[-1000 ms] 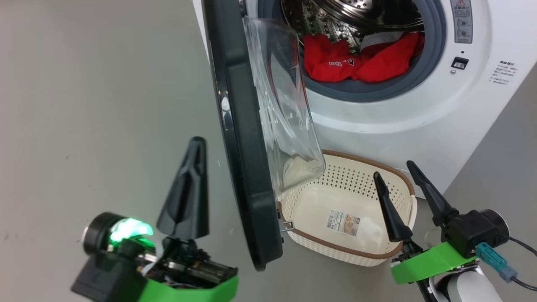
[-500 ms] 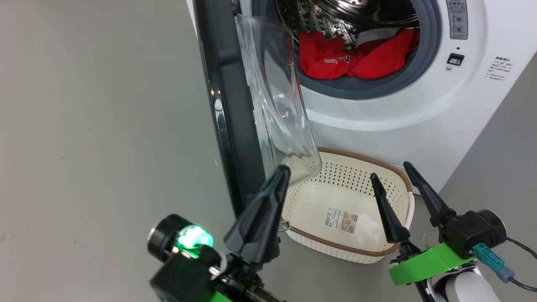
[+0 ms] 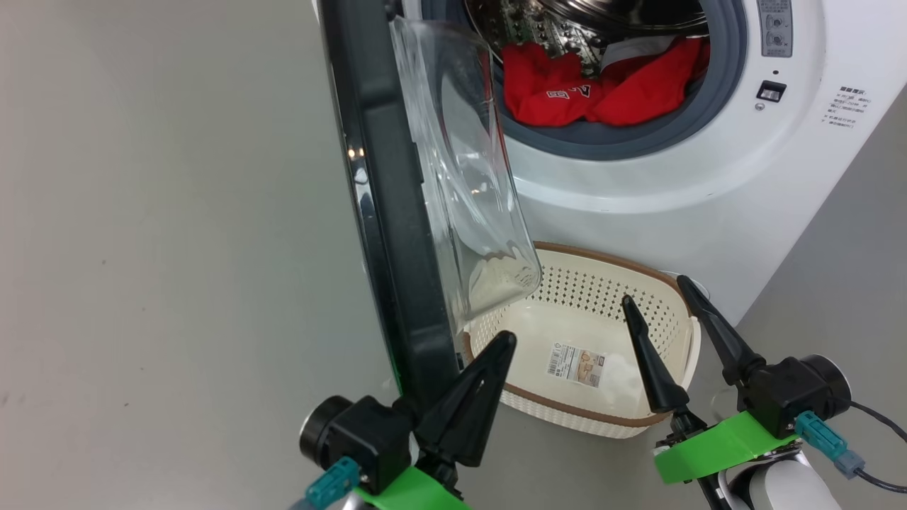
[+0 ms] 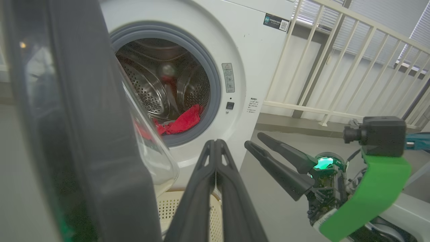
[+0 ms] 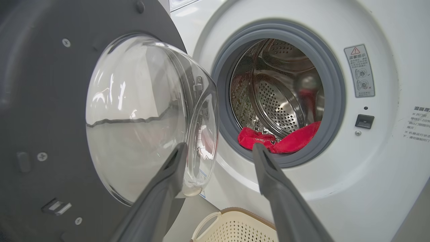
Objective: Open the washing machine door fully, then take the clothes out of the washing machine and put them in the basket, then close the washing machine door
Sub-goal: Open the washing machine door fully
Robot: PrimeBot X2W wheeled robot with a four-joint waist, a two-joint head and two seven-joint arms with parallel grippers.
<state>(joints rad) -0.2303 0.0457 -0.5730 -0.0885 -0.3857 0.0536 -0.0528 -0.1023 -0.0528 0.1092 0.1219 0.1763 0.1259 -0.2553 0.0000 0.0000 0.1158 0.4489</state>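
My left gripper [image 3: 498, 352], fingers pressed together, sits just right of the half-open door's [image 3: 382, 212] lower edge (it swings leftward), right gripper [image 3: 655, 292] spread by the basket [image 3: 588, 253], clothes [image 3: 602, 95] ahead in the washer [image 3: 673, 191].

Both arms are pretty much the same build: two long matte black fingers [image 3: 460, 418] tapering to a point, with a slot cut in near the tip. The left gripper [image 3: 503, 343] and right gripper [image 3: 655, 290] each sit on a bright green plastic bracket [image 3: 716, 446] with a chunky black camera [image 3: 793, 393] bolted on, round lens barrel and all. A teal plug [image 3: 822, 433] sticks out of it, feeding a thin black cable [image 3: 886, 482]. The forearm [image 3: 776, 492] shell is glossy white. In the left wrist view there's a glowing green light [image 4: 324, 163] at the right gripper's base, with bare wiring [image 4: 324, 191] just under it.
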